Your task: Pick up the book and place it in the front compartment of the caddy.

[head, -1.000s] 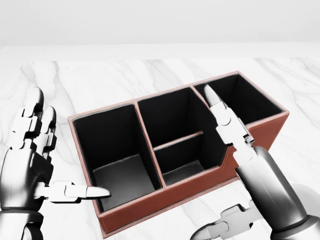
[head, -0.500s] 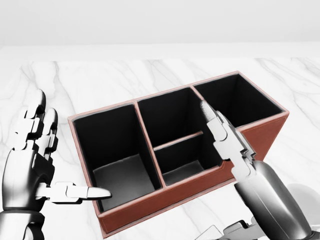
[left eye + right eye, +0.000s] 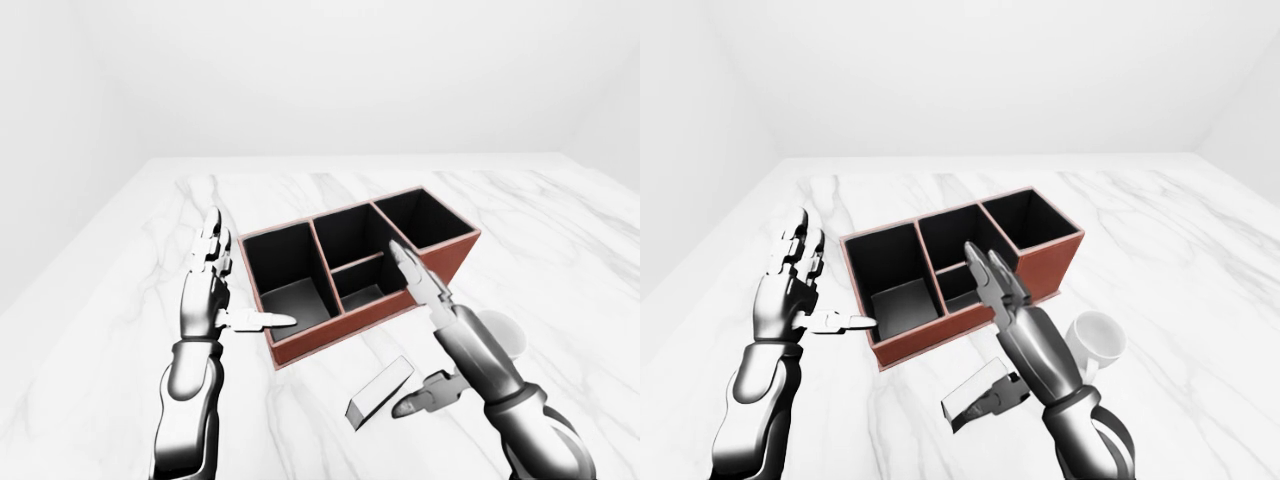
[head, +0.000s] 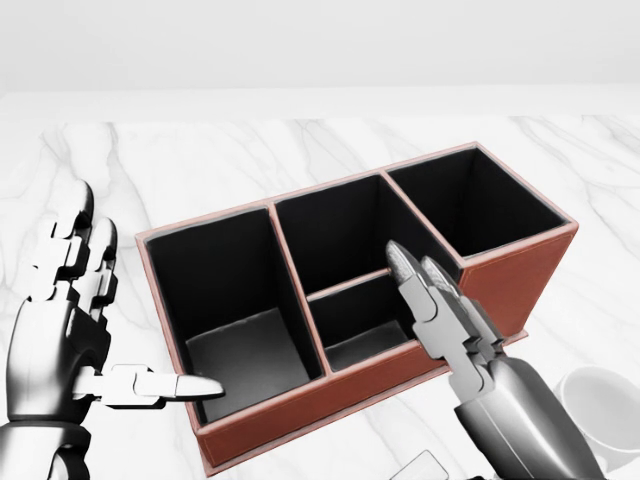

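No readable text, label, brand, number or sign shows anywhere.

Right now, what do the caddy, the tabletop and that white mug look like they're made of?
The caddy looks like reddish-brown leather or faux leather, matte, with paler edges along its rim and a dark lining; it could be painted board. The tabletop looks like polished white marble, going by its grey veins. The mug looks like smooth white ceramic, though a render leaves plastic open.
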Robot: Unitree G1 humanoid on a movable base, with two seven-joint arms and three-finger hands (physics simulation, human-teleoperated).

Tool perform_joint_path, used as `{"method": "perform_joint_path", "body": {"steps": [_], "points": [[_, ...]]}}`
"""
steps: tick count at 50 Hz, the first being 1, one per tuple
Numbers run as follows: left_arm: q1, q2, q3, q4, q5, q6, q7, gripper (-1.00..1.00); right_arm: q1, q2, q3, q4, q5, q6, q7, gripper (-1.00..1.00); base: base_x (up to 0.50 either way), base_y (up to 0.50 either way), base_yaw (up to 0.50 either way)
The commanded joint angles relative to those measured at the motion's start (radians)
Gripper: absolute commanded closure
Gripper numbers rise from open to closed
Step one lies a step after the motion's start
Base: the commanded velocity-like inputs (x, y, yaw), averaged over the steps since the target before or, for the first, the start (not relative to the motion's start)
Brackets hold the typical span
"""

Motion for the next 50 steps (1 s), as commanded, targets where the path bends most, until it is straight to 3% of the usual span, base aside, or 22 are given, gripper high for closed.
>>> {"method": "perform_joint_path", "body": {"steps": [1,19,50], "points": [[0.000,0.000,-0.001,0.009,0.001,0.000,0.000,-1.00,0.094,-0.008,0.023,0.073,-0.046,-0.098,-0.057,-1.00,0.00,0.00,0.00],[-0.003,0.001,0.000,0.013,0.000,0.000,0.000,-1.00,0.119,-0.005,0.034,0.066,-0.089,-0.098,-0.076,-1.00,0.00,0.00,0.00],[0.000,0.000,-0.004,0.028,0.003,0.000,0.001,-1.00,0.137,-0.018,0.058,0.187,-0.195,-0.098,-0.208,-1.00,0.00,0.00,0.00]]}}
